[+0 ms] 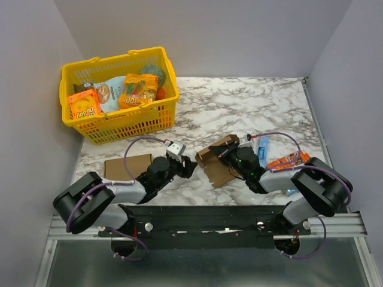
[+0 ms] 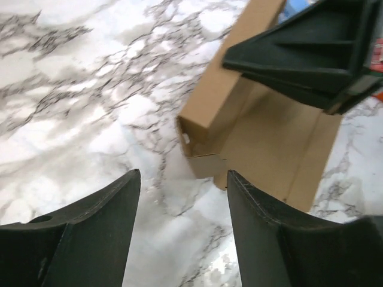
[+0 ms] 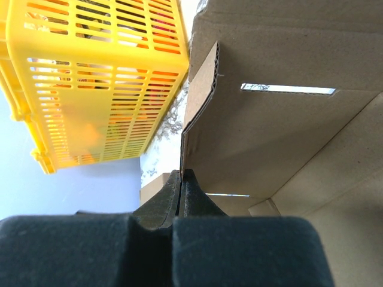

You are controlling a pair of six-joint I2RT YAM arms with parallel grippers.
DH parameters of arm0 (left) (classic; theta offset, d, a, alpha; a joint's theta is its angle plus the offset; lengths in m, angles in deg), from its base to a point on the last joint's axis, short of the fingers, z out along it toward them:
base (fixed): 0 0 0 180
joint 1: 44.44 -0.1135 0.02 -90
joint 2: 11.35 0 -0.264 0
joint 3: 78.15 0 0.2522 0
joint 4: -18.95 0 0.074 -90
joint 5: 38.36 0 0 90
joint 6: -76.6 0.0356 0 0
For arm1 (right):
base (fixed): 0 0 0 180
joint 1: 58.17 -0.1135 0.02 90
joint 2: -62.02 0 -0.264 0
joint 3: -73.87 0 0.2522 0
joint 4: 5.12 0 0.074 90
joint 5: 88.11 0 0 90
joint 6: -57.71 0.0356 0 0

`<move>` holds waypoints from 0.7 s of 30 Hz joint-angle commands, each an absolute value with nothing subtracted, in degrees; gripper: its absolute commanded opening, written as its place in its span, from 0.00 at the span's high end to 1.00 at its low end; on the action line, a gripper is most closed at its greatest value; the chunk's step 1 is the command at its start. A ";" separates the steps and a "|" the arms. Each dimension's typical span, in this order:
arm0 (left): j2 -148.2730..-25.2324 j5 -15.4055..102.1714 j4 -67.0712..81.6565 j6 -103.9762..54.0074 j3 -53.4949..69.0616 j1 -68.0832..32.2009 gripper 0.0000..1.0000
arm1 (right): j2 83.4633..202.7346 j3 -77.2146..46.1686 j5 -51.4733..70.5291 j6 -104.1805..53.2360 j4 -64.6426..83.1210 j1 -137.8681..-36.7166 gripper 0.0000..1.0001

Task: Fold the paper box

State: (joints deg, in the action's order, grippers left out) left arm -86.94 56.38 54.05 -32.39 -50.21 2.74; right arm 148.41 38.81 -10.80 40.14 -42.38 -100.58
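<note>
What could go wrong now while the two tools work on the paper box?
The right tool pinches only a thin wall edge of the paper box, so it may slip or crease wrongly. The open left tool faces the box near the right tool; advancing, they might collide.

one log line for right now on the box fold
paper box: partly folded | right gripper: jaws shut on its wall | left gripper: jaws open, empty, apart from box
</note>
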 commanded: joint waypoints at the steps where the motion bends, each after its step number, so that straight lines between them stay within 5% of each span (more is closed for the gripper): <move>1: -91.23 52.97 51.33 -32.39 -48.92 -0.05 0.38 | 150.08 41.03 -10.68 39.61 -44.78 -100.62 1.00; 21: -103.45 46.11 59.86 -28.70 -40.05 0.12 0.53 | 150.52 43.32 -11.12 38.90 -46.02 -100.62 0.99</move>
State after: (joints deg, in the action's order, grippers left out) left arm -101.76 47.83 56.63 -30.99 -42.61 0.20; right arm 149.15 41.72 -10.78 40.31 -47.41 -100.47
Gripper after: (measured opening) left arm 0.479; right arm 0.013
